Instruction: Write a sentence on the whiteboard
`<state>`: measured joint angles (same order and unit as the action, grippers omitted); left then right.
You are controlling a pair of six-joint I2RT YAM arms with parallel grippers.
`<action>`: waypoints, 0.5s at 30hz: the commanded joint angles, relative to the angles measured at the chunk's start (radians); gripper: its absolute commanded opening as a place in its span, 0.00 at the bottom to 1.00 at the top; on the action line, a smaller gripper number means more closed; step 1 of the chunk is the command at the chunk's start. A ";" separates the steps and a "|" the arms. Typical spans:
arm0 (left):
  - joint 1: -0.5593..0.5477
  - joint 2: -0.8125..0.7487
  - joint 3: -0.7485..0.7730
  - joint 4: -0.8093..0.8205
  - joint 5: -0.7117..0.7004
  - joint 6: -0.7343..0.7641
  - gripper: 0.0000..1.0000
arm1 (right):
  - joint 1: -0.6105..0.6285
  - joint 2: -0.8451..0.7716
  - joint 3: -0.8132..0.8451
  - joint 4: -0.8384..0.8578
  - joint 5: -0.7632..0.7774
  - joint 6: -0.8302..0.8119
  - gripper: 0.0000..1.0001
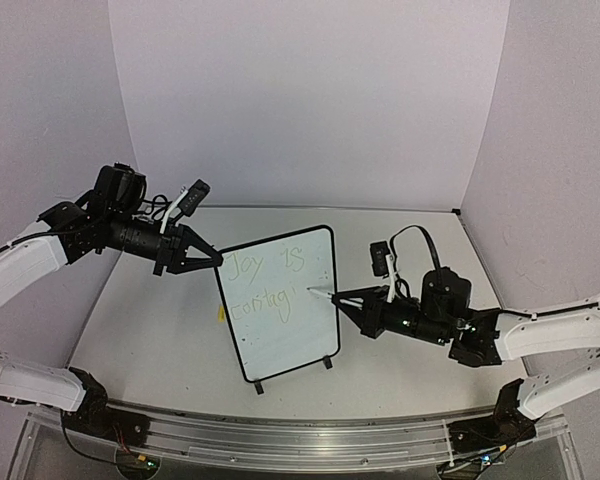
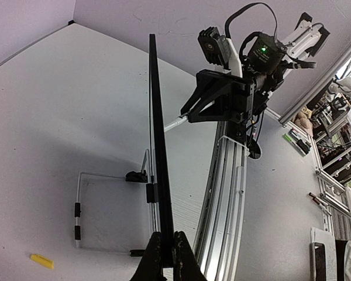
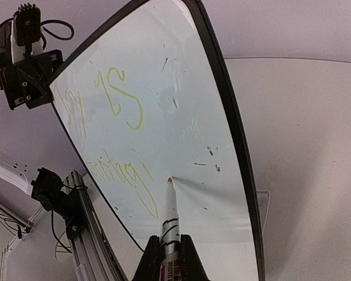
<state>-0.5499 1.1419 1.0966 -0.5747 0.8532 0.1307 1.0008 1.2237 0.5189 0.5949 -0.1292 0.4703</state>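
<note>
Between the fingers of the right claw (image 3: pixel 169 249), pinched tight around its barrel: the marker (image 3: pixel 171 213), long axis running straight ahead out of the claw and meeting the board face steeply. Just ahead of the claw, at the pen's yellow tip: contact with the whiteboard (image 3: pixel 222 117), right beside the tail of the last written letter. Ahead and to the claw's left: the sentence (image 3: pixel 117 99), faint yellow-green, "Joy is" on the upper line and "contag" on the lower, so judged about two thirds done. Ahead and to the claw's right: bare white, running on to the black frame, the only room for the missing letters.

Calls, most likely, for sideways travel to the claw's right along the lower line, tip kept on the surface and pen kept pointing into the board, not along it. Looks tight, with little blank width before the frame.

Farther out, beyond the written lines at the board's upper far-left corner: the left claw (image 2: pixel 167 249), pressed together on the thin frame and seemingly bracing the board against the pen's push. Shows the board edge-on from there, upright on its small feet on the tabletop (image 2: pixel 58 117). Behind the board, well apart from both claws: a small yellow piece (image 2: pixel 41 261), perhaps the pen's cap.
</note>
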 commanded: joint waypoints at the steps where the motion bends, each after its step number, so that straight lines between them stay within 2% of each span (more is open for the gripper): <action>1: -0.005 -0.002 -0.007 -0.022 0.007 0.003 0.00 | -0.006 0.022 0.049 0.054 0.013 -0.018 0.00; 15: -0.006 -0.004 -0.006 -0.022 0.008 0.004 0.00 | -0.009 0.074 0.069 0.072 -0.017 -0.004 0.00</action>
<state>-0.5495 1.1419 1.0966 -0.5743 0.8524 0.1290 0.9989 1.2700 0.5519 0.6333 -0.1412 0.4602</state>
